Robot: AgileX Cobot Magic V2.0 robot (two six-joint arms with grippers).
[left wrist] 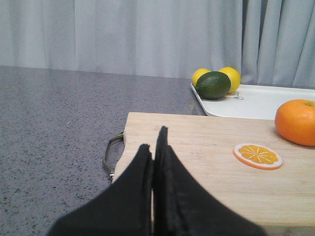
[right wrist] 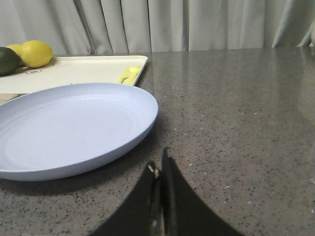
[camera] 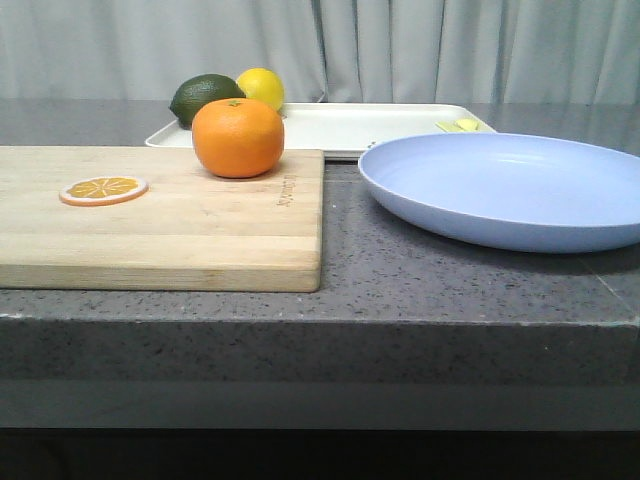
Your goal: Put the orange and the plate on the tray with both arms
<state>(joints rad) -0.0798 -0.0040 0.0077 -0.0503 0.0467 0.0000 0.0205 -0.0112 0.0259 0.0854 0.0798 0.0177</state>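
The orange [camera: 238,137] sits on the far right part of a wooden cutting board [camera: 180,230]; it also shows in the left wrist view [left wrist: 297,122]. The pale-blue plate [camera: 510,188] lies on the counter to the right, empty, also in the right wrist view [right wrist: 69,128]. The cream-white tray [camera: 350,125] lies behind both. My left gripper [left wrist: 153,142] is shut and empty over the board's near left end. My right gripper [right wrist: 158,164] is shut and empty over bare counter, near the plate's rim. Neither gripper shows in the front view.
A flat orange slice [camera: 103,189] lies on the board's left part. A dark green fruit [camera: 205,98] and a yellow lemon [camera: 261,87] sit at the tray's left end, a small yellow item [camera: 462,125] at its right. The board has a metal handle [left wrist: 112,153]. Curtains hang behind.
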